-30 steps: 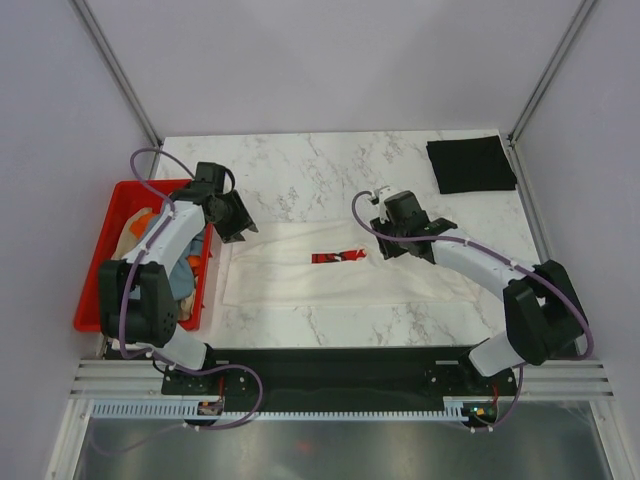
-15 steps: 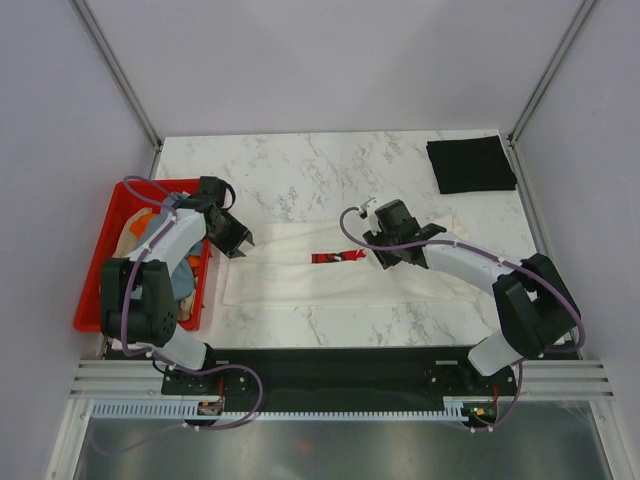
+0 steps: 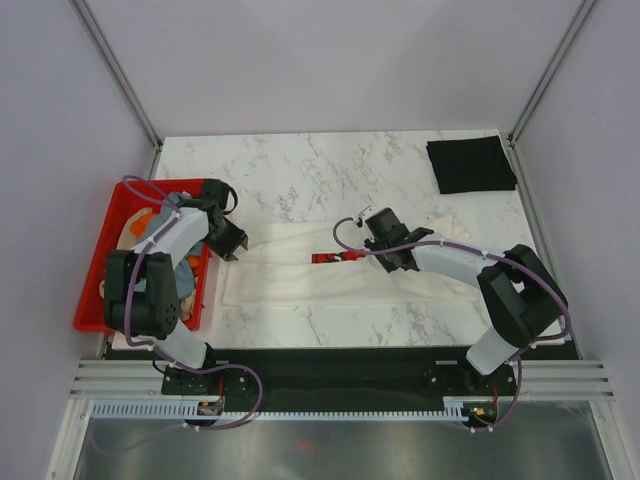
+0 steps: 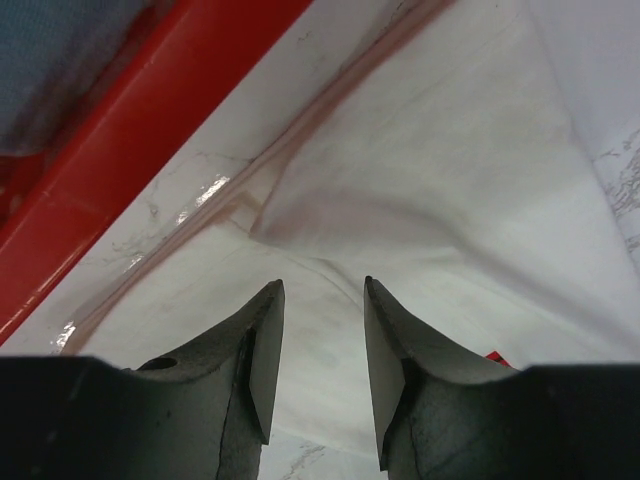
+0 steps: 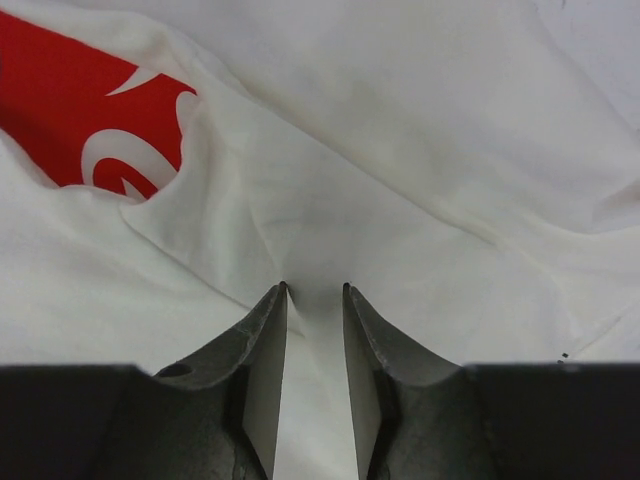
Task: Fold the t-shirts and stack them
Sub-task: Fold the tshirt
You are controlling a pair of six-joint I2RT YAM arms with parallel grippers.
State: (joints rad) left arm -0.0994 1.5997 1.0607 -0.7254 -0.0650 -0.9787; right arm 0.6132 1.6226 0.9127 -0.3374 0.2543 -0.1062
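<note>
left gripper [image 4: 318, 285] tilted over cream-white cloth t-shirt [image 4: 430, 200], jaws apart | right gripper [image 5: 314, 288] low by red print [image 5: 80, 110], jaws apart astride fold

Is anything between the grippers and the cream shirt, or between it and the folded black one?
Nothing visible. The left gripper and right gripper are at the cream-white shirt, only its cloth beneath them. No object lies on the table between it and the black shirt; the red crate sits aside.

Cream t-shirt [image 3: 300, 280]: soft matt cloth. Crate [image 3: 90, 290]: glossy red plastic. Table [image 3: 300, 170]: polished marble-look.
</note>
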